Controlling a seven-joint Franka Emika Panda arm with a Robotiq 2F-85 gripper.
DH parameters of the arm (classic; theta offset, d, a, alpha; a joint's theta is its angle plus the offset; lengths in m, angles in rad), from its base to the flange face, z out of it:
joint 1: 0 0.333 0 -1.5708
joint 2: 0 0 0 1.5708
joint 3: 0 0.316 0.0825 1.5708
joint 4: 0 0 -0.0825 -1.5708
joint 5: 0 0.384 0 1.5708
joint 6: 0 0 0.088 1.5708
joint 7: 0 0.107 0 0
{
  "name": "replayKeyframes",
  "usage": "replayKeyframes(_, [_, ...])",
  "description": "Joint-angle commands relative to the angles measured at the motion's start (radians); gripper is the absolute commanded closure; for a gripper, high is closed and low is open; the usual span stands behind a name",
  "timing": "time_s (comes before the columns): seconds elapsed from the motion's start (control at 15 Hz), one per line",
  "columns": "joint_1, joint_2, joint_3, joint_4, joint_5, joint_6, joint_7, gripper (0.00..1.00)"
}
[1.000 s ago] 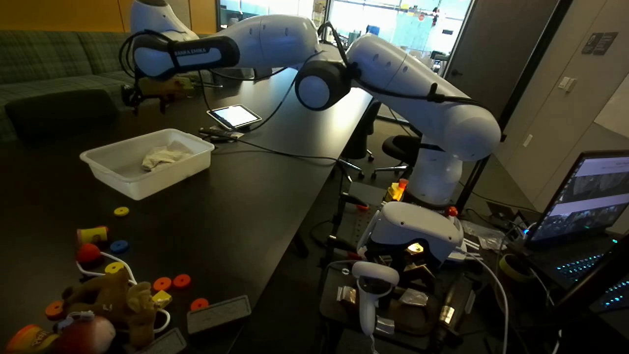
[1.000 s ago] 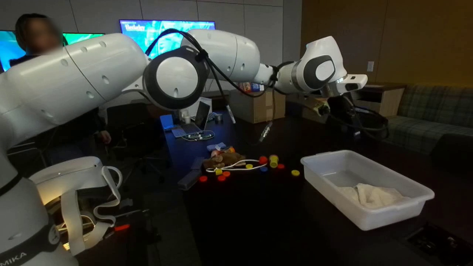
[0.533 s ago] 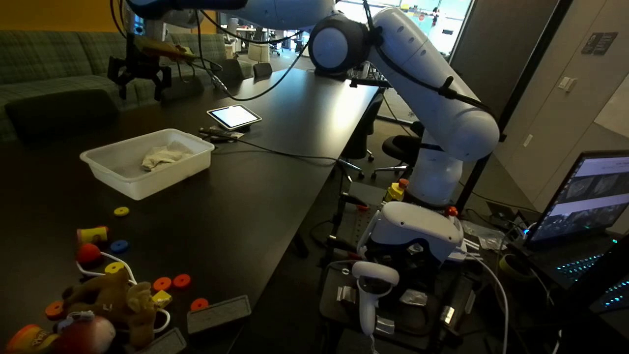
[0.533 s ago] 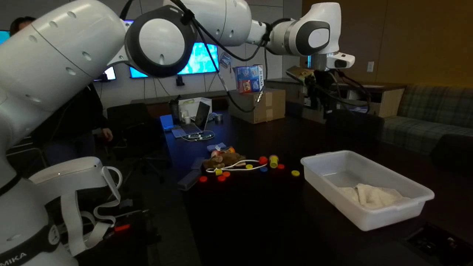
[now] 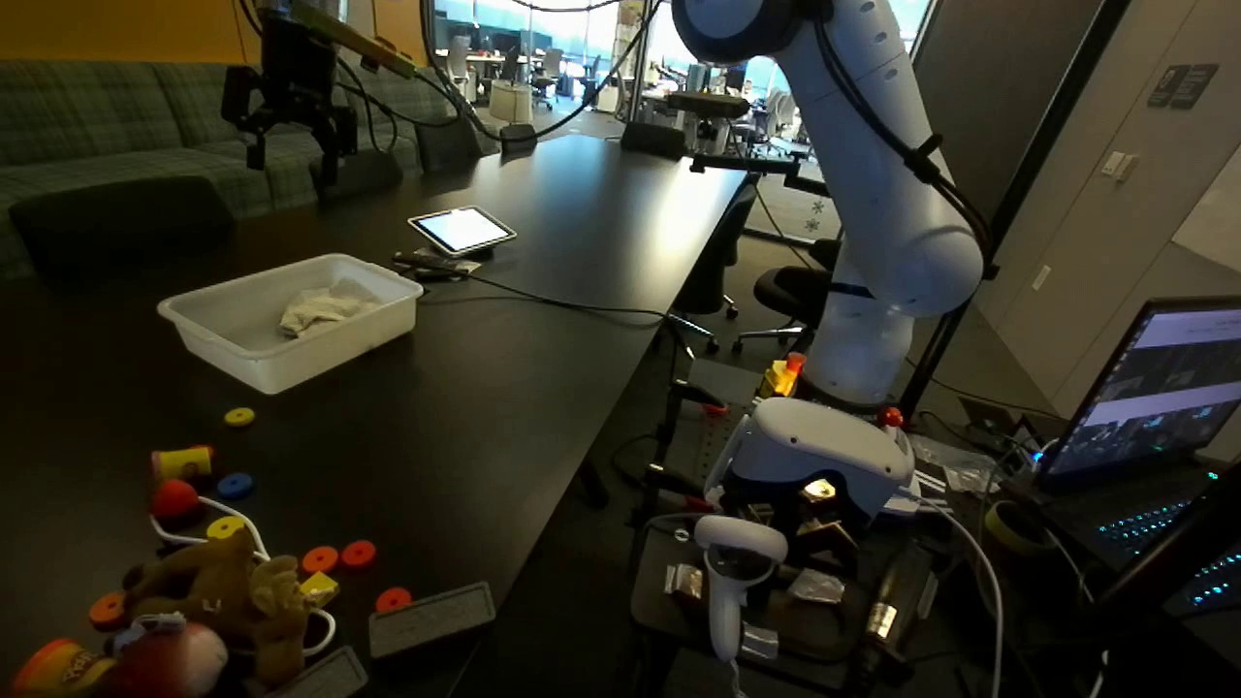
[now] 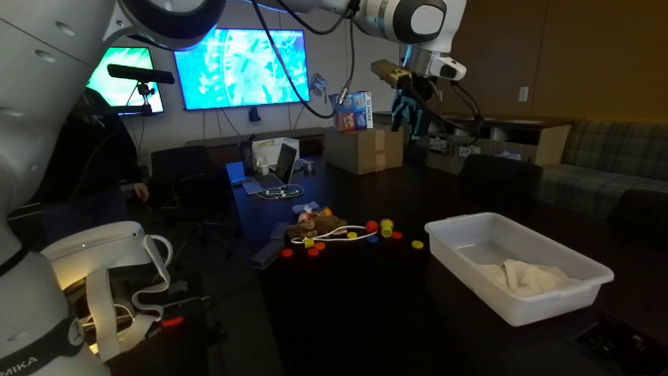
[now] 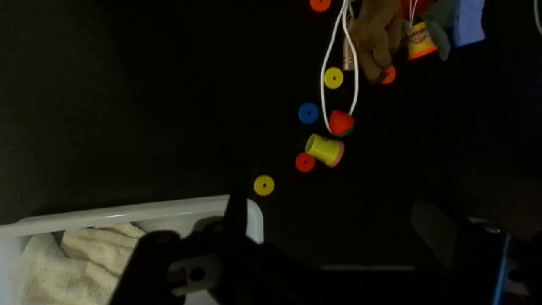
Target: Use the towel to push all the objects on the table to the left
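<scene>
Gripper (image 5: 293,165) hangs upper left in an exterior view, well above the table (image 5: 465,407). Fingers (image 7: 432,231) spread wide, holding nothing; wrist view has them well apart along the bottom. Towel (image 6: 535,278) lies crumpled inside the white tray (image 6: 553,307), lower right in an exterior view and lower left in the wrist view.

On the table, wrist view: yellow disc (image 7: 264,189) near the tray corner, just below frame centre. Up and right of it, a yellow tub (image 7: 324,149) on its side with a red disc (image 7: 305,162) at its left end; can't tell if they touch. Above those, a blue disc (image 7: 305,114) and a red strawberry-shaped piece (image 7: 341,123), the latter on a white cord loop (image 7: 356,80). Another yellow disc (image 7: 337,81) sits inside the loop. Top right of frame is a tighter cluster: brown plush toy (image 7: 377,38), an orange disc (image 7: 389,75) partly hidden by its foot, an orange-lidded tub (image 7: 420,40), a blue block (image 7: 468,25). Top edge clips one more orange disc (image 7: 320,5).

In an exterior view a grey block (image 5: 432,625) lies at the table edge, bottom of frame, left of centre.
</scene>
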State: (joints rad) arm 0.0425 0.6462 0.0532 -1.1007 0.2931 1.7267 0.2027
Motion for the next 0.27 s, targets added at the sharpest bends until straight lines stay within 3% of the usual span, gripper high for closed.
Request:
replayKeyframes(0.0, [-0.004, -0.021, 0.005, -0.025, 0.002, -0.005, -0.004, 0.0])
replayKeyframes(0.2, [-0.005, -0.048, 0.005, -0.067, 0.004, -0.005, -0.014, 0.0])
